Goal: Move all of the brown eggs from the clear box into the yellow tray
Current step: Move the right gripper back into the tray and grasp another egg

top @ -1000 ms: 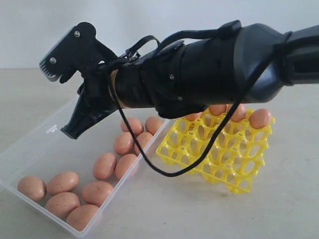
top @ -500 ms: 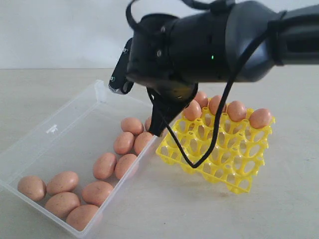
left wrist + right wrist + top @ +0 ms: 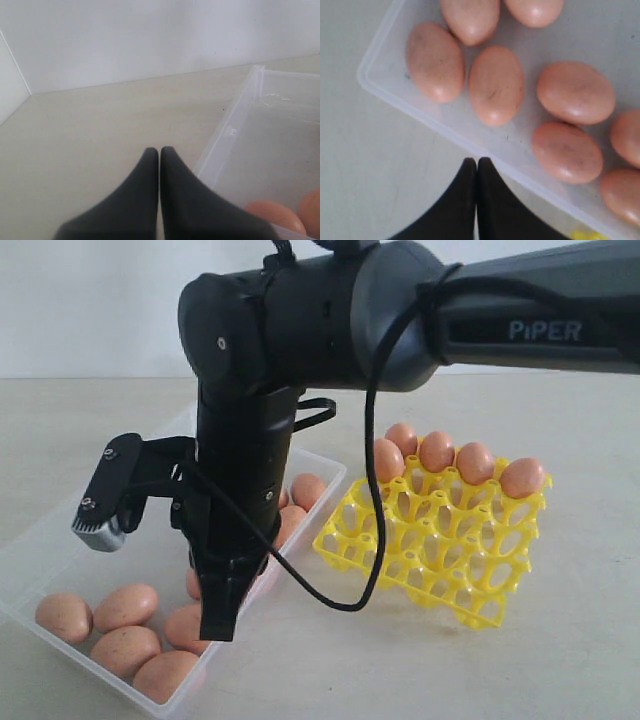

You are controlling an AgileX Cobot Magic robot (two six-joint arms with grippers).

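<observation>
Swinging away from the yellow tray (image 3: 470, 580), the right hand (image 3: 220, 625) has been brought down at the clear box (image 3: 60, 560), fingers pressed together, nothing held, tip above the box's tray-side rim. Five brown eggs (image 3: 437, 452) are seated in the tray beside the box; the rest lie inside the box. Another pickup is judged imminent. The left hand (image 3: 159, 152), likewise pressed together, is held just outside the box, over the table (image 3: 90, 130).
</observation>
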